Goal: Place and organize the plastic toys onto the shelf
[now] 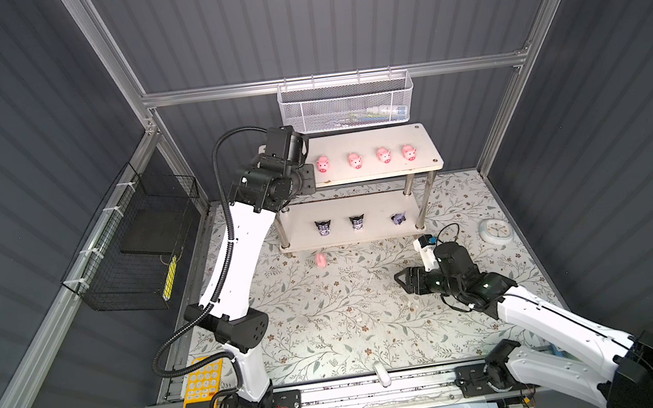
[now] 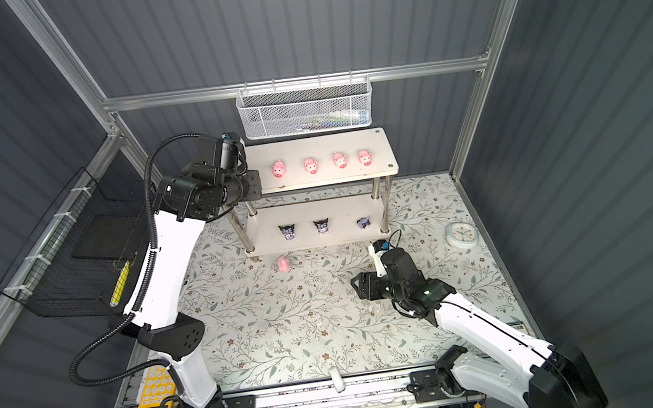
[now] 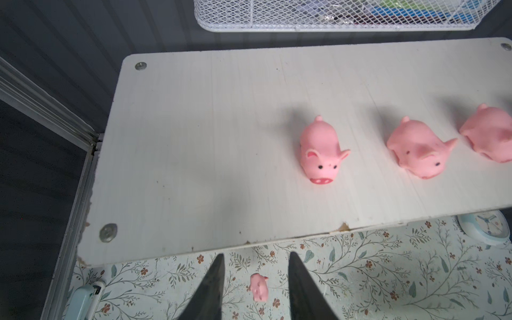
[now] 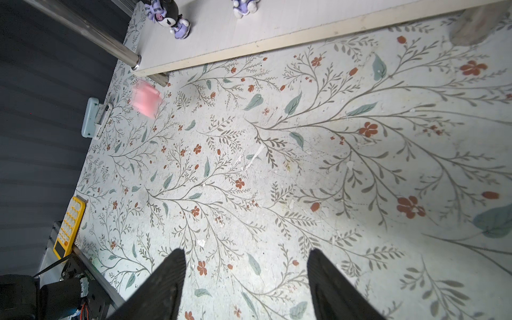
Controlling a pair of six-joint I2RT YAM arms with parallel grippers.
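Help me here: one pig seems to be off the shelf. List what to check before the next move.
1. All pigs up: not ok. Four pigs stand on the top board; the fifth pig is in the air above the mat.
2. Fifth pig at rest: not ok; it looks blurred.
3. Left gripper empty: ok; jaws apart, nothing between.
4. Right gripper empty: ok; open over the mat.
5. Room in the row: ok; the top board's end beside the left gripper is bare.
6. Black-and-purple figures on the lower board: ok, three there.
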